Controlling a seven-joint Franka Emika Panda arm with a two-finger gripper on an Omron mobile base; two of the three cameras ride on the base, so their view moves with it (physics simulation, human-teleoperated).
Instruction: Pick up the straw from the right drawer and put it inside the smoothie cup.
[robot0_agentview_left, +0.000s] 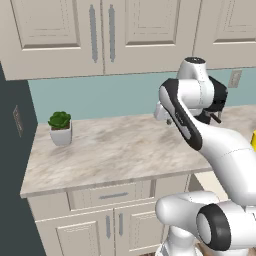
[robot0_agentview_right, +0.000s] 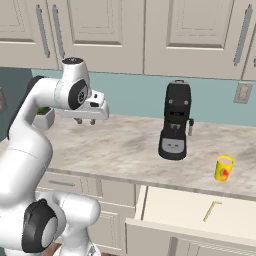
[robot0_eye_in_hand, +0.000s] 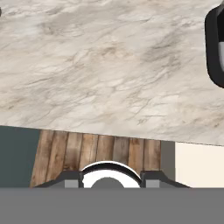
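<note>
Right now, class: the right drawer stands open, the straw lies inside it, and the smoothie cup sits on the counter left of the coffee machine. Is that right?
One slip: the smoothie cup stands right of the coffee machine, as the right base view shows. The right drawer is open, with the straw inside.

Even, bright, flat rendered light with no glare. No visible shadows lie beside the plant (robot0_agentview_left: 60, 128) and the coffee machine (robot0_agentview_right: 176, 120) on the counter (robot0_agentview_right: 125, 145). Edges look slightly jagged; nothing is blurred or distorted.

Both base views look forward and down at the bench (robot0_agentview_left: 115, 150) from behind; the hand view looks down on it, close.
</note>
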